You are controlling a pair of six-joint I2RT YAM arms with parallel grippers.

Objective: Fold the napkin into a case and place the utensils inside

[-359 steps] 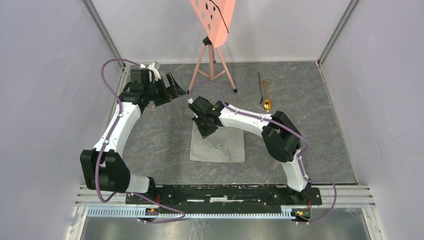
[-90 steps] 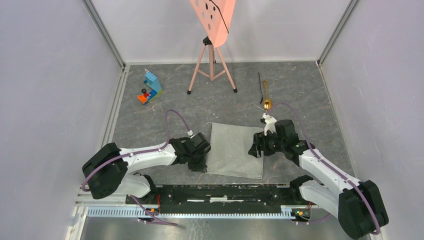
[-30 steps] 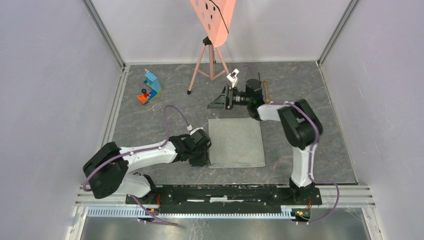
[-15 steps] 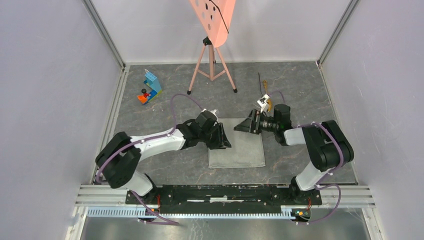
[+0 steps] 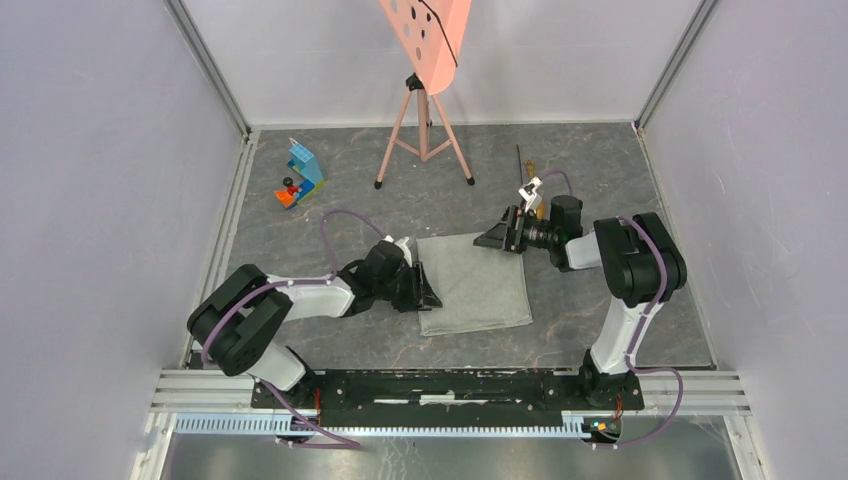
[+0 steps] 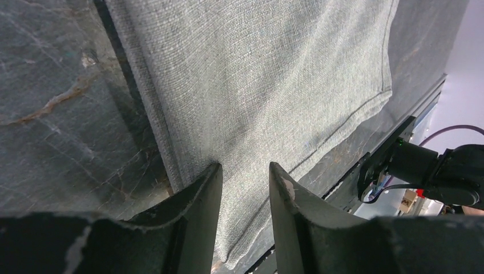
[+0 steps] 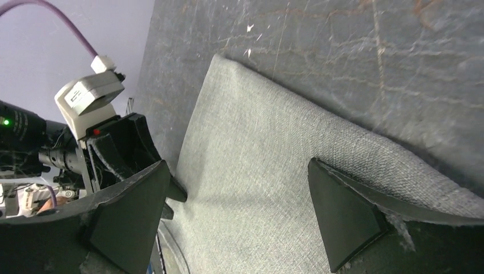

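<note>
The light-grey napkin (image 5: 475, 285) lies folded flat on the dark table, a rough rectangle. My left gripper (image 5: 424, 290) is low at its left edge. In the left wrist view my left gripper (image 6: 244, 171) is open a little, its tips just inside the hemmed edge of the napkin (image 6: 257, 74) with nothing pinched. My right gripper (image 5: 497, 238) hovers at the far right corner, wide open over the napkin (image 7: 257, 171); my right gripper (image 7: 237, 197) is empty. The thin black utensil (image 5: 519, 162) lies beyond the right wrist, which mostly hides the gold spoon. No case is formed.
A pink perforated board (image 5: 428, 35) on a tripod (image 5: 424, 130) stands at the back centre. Blue and red toy blocks (image 5: 300, 172) sit at the far left. Walls close both sides, and the metal rail (image 5: 440, 385) runs along the near edge.
My left gripper drew back from the napkin's far left part to its left edge and partly closed. My right gripper opened wide and moved toward the far right corner. The napkin now lies slightly skewed.
</note>
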